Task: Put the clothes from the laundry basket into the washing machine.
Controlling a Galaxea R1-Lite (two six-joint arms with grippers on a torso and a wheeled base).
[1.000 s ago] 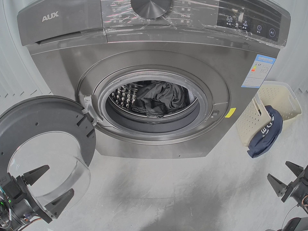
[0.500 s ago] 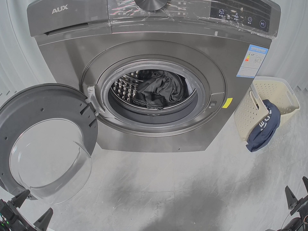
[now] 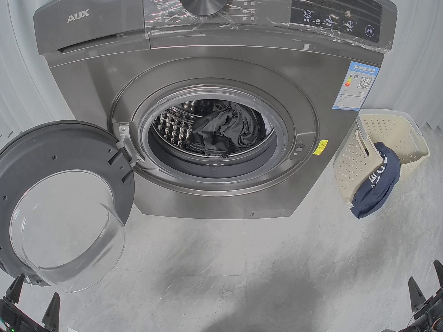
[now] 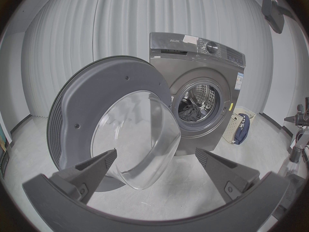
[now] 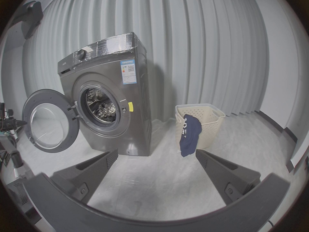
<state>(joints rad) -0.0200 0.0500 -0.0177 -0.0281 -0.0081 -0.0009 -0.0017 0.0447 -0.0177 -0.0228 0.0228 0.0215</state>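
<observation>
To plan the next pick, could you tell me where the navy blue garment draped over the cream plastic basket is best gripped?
Probably the fold where the navy blue garment crosses the cream perforated basket rim, from above with the right gripper: the rim props the cloth up; its tail hangs outside.

The head view looks steeply down from close in front of the grey metal front-loading washing machine (image 3: pixel 92 84). The left wrist view sits low and farther back, facing its open round glass-windowed door (image 4: pixel 96 87). The right wrist view looks from well back on the right. All three share the machine and the cream perforated plastic laundry basket (image 3: pixel 353 167).
</observation>
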